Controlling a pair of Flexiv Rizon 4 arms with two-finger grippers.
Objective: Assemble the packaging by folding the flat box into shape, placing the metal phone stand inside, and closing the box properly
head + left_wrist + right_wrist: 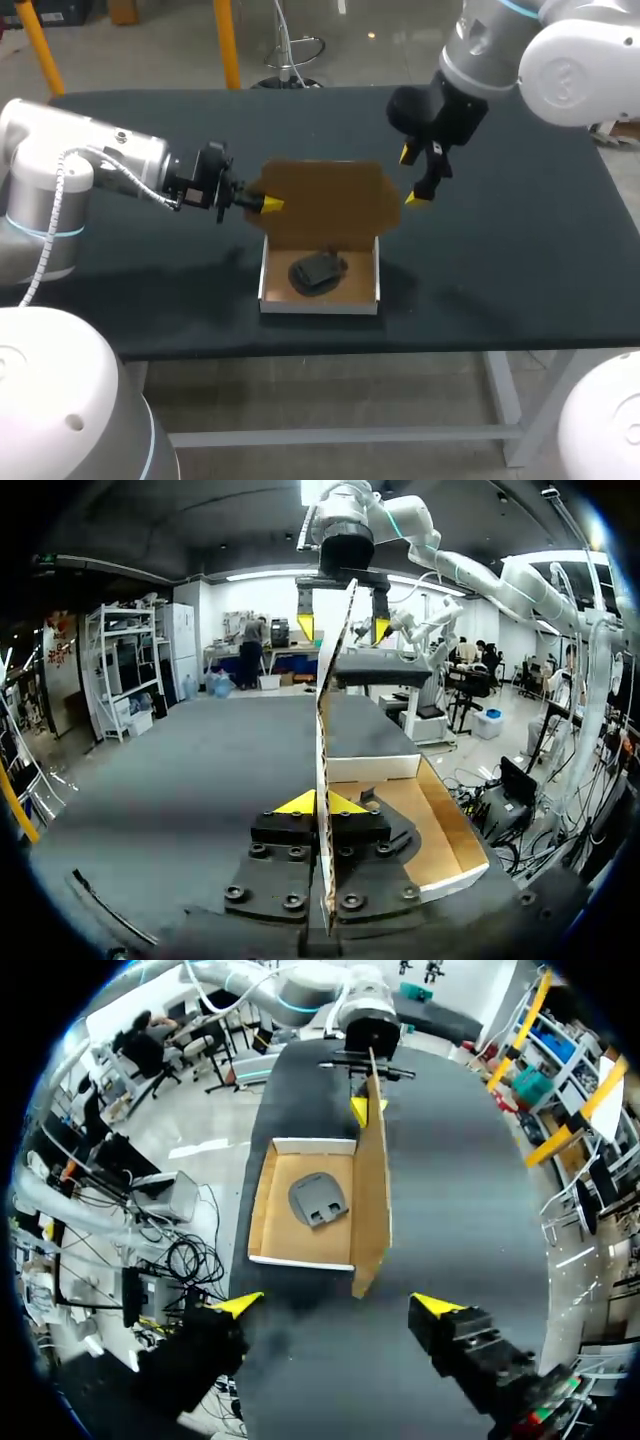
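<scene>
Head view: open brown cardboard box with white outer walls (318,305) sitting near the middle of the black bench (520,260), dark grey metal phone stand (318,272) lying inside on the tray floor. Brown cardboard lid (325,205) standing upright along the far wall, not yet folded down. Left tool (268,204) clenched on the lid's left edge, yellow tips pressed against both faces of the card in the left wrist view. Right tool (412,176) released, fingers spread wide just beside the lid's right edge, touching nothing as far as can be told.

Lid judged light and thin: stiff only along its folds, likely to bow or crease under a hard pinch. Best taken by the edges, as on the left side, and steered from both ends so as to hinge evenly about the far crease. Ends of the lid to be tucked inside the white walls rather than crushed over them. Stand judged small, rigid and heavy enough to steady the tray, yet apt to slide on smooth card if tilted
</scene>
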